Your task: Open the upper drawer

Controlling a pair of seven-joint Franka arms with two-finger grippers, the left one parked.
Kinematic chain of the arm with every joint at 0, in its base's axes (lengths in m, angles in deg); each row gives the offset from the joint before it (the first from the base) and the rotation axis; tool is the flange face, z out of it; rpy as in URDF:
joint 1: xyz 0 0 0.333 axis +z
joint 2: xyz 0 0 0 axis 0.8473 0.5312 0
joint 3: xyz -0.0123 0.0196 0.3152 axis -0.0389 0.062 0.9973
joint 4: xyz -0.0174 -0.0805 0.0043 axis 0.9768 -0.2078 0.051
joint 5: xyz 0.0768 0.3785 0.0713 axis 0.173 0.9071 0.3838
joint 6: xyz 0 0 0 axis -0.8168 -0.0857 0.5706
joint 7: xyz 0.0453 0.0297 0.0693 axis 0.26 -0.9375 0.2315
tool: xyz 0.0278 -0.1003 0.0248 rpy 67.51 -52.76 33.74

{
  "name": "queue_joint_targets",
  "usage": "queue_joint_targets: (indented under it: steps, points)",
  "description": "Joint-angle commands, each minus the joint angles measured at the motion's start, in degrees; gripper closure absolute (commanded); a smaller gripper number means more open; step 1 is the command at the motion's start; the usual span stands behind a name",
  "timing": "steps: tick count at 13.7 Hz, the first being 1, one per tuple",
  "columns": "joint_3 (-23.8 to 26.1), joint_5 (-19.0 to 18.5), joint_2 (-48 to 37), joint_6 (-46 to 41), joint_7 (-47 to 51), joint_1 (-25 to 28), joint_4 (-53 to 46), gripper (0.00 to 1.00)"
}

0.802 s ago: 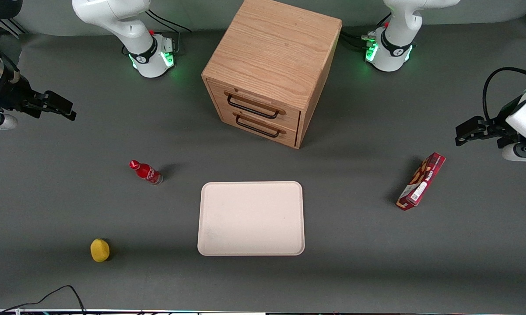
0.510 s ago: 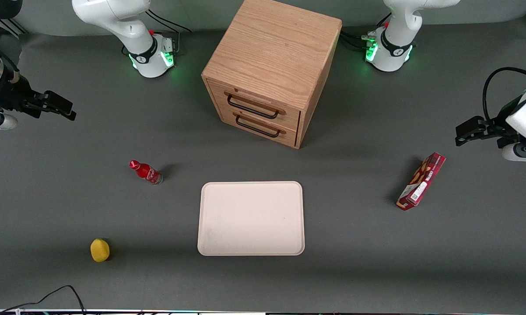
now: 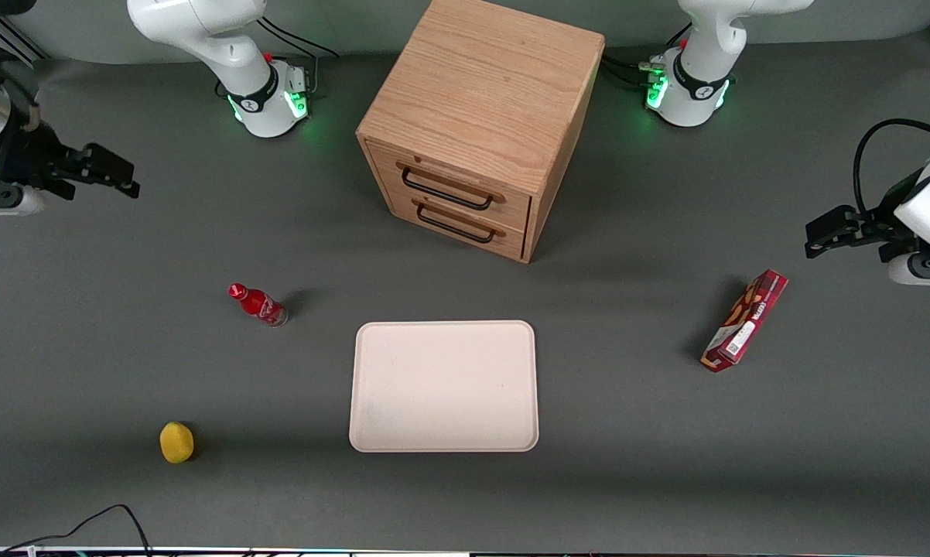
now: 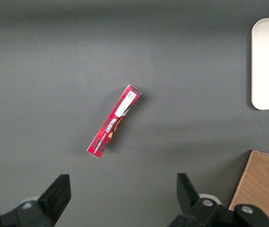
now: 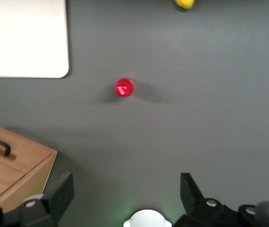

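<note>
- Gripper (image 3: 121, 176) of the working right arm hangs high above the table at that arm's end, its two black fingers (image 5: 61, 191) spread wide apart and holding nothing.
- Well apart from it stands the cabinet (image 3: 480, 124), a boxy block of light oak with visible grain, set mid-table between the two arm bases; the upper drawer (image 3: 449, 188) sits flush and closed in the cabinet's front, above the lower drawer (image 3: 465, 226), each with a thin black wire handle.
- Against the picture half a second back, the gripper has shifted a little farther from the front camera and slightly toward the cabinet; everything on the table lies as it did.
- Smooth rounded-corner cream tray (image 3: 443, 385) lies flat in front of the cabinet, nearer the camera.
- Slim red carton (image 3: 745, 320) lies toward the parked arm's end.
- Small red bottle (image 3: 258, 304) stands beside the tray.
- Yellow rounded lump (image 3: 176, 442) lies nearest the camera.
</note>
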Motion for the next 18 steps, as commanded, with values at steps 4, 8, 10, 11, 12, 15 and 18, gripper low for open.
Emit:
queue_joint_targets:
  steps: [4, 8, 10, 11, 12, 15, 18]
  points:
    - [2.5, 8.8, 5.7, -1.8, -19.0, 1.1, -5.5, 0.00]
    - [7.0, 13.6, 11.0, -1.3, -30.7, 1.2, -6.8, 0.00]
    - [11.9, 16.3, 16.3, -0.7, -31.2, 1.2, -9.8, 0.00]
    - [13.5, 17.0, 19.2, -0.6, -31.3, 1.2, -11.1, 0.00]
    - [15.7, 17.9, 21.8, 0.0, -31.4, 1.1, -12.4, 0.00]
    - [20.0, 20.2, 25.9, 4.5, -31.3, 1.2, -12.8, 0.00]
    - [23.5, 21.1, 28.5, 7.4, -30.5, 1.4, -12.3, 0.00]
